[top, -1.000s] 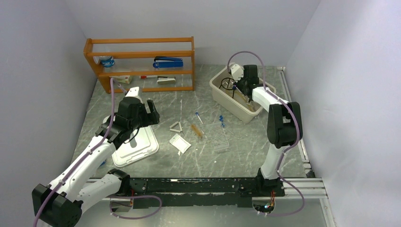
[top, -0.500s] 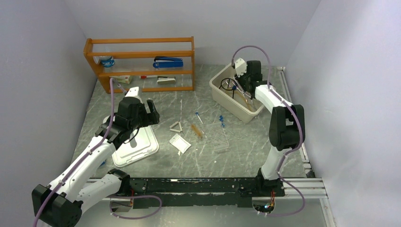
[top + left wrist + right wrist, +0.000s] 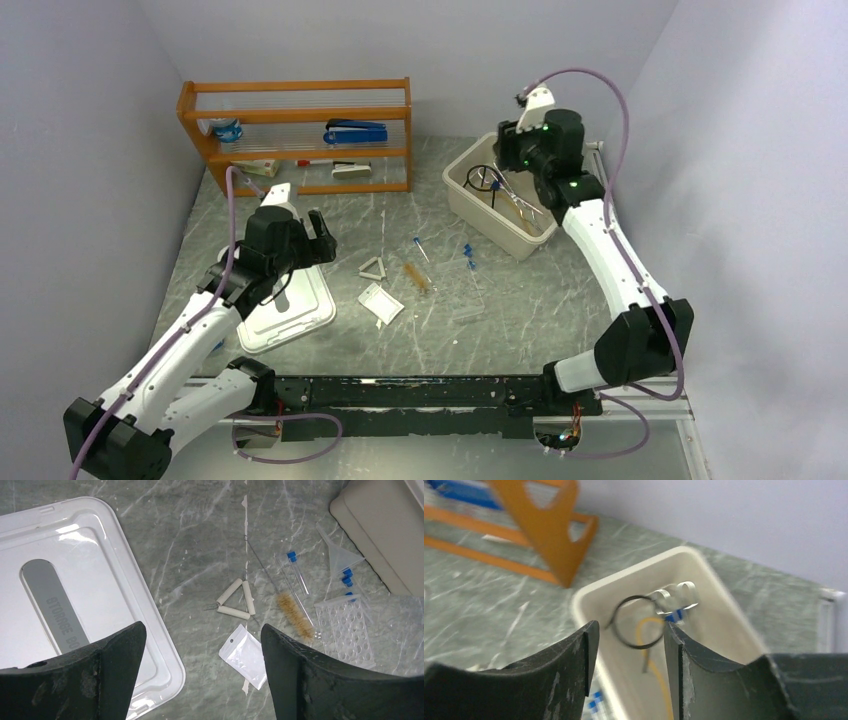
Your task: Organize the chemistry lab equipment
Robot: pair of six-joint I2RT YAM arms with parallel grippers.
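Evidently your right gripper (image 3: 630,630) hovered above the beige bin (image 3: 478,218) at the back right, fingers parted and holding nothing. Inside lay the black wire ring (image 3: 636,597), metal tongs (image 3: 676,592) and amber tubing (image 3: 656,672), likely where sorted pieces belong. Your left gripper (image 3: 202,630) hung over the white lid (image 3: 75,580), spread wide and empty. Unsorted on the table between lid and bin lay the triangle (image 3: 233,612), a white packet (image 3: 245,655), blue-capped tubes (image 3: 295,570) and the clear rack (image 3: 347,630). You had open marble around most of them; only the bin's wall stood near the rack.
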